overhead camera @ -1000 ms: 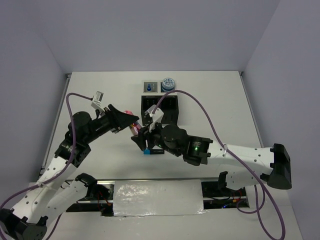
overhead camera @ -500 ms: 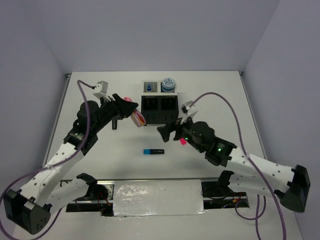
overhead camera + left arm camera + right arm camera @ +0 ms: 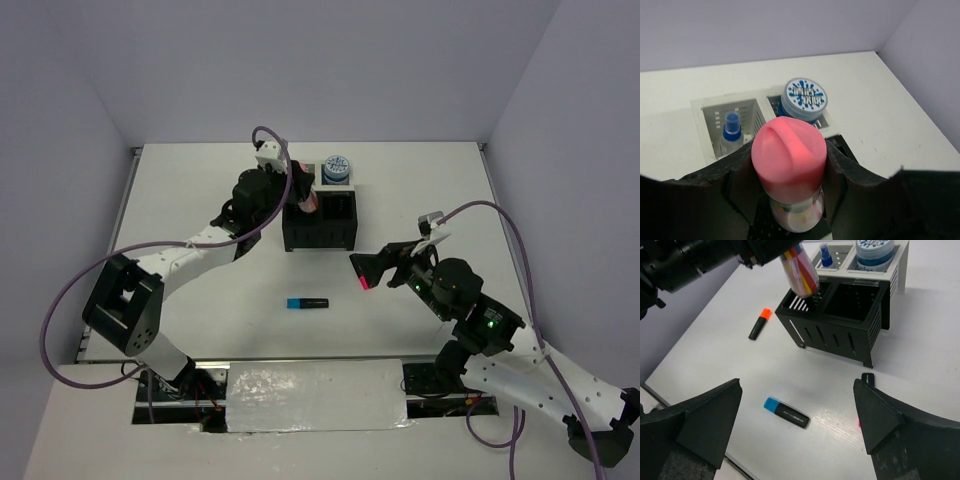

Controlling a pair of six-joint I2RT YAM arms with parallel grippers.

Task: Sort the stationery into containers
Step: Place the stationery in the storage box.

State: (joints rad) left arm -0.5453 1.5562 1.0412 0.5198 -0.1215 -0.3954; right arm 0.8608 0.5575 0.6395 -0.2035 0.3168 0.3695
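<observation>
My left gripper (image 3: 789, 172) is shut on the pink multicoloured bottle (image 3: 789, 160), which hangs tilted above the left compartment of the black box (image 3: 318, 232). From the right wrist, the bottle (image 3: 801, 271) shows over the box (image 3: 840, 320). Behind stand two grey trays (image 3: 707, 112): a small blue-capped bottle (image 3: 731, 132) in the left, a blue-white roll (image 3: 804, 96) in the right. My right gripper (image 3: 374, 268) is open and empty above the table. A blue-capped highlighter (image 3: 786, 412) lies between its fingers, a pink-red one (image 3: 361, 284) by its right finger. An orange-capped highlighter (image 3: 760, 323) lies left of the box.
The left arm (image 3: 190, 252) stretches diagonally across the left half of the table toward the box. A foil-covered strip (image 3: 315, 395) runs along the near edge between the arm bases. Walls close the table at the back and sides.
My left arm has swung right and back, carrying the bottle from the table's left to above the black box. My right gripper has opened and drawn back right, away from the blue highlighter.
</observation>
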